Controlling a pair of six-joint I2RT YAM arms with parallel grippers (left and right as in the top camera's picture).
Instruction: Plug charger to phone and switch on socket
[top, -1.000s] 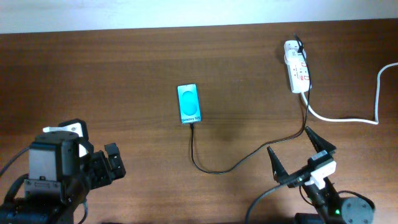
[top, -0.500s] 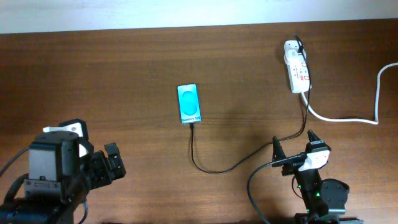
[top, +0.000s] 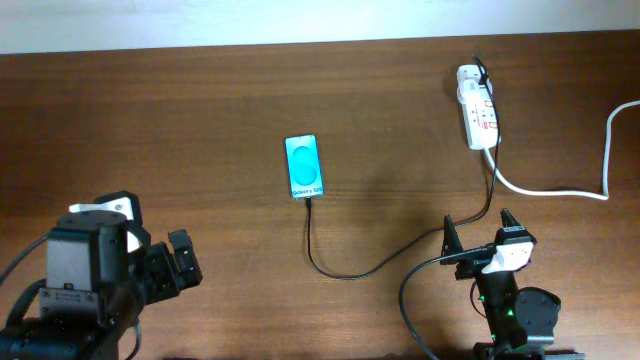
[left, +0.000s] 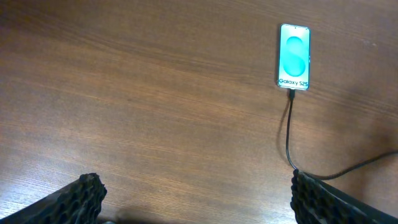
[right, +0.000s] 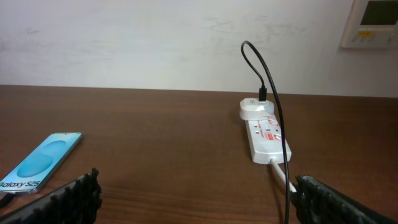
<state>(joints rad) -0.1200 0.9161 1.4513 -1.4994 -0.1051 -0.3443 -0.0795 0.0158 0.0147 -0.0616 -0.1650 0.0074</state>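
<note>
The phone (top: 305, 166) lies face up mid-table, its cyan screen reading "Galaxy S25"; it also shows in the left wrist view (left: 293, 56) and the right wrist view (right: 40, 161). The thin black charger cable (top: 350, 272) runs from the phone's near short edge, where its tip sits, across to the white socket strip (top: 477, 117) at the back right, also seen in the right wrist view (right: 266, 135). My left gripper (top: 180, 262) is open and empty at the front left. My right gripper (top: 478, 232) is open and empty at the front right, beside the cable.
The socket's thick white cord (top: 560, 192) loops off toward the right table edge. A white adapter (right: 256, 109) sits at the strip's far end. A pale wall stands behind the table.
My right arm has come down lower and its open gripper has turned. The left arm, phone and cable have not moved.
</note>
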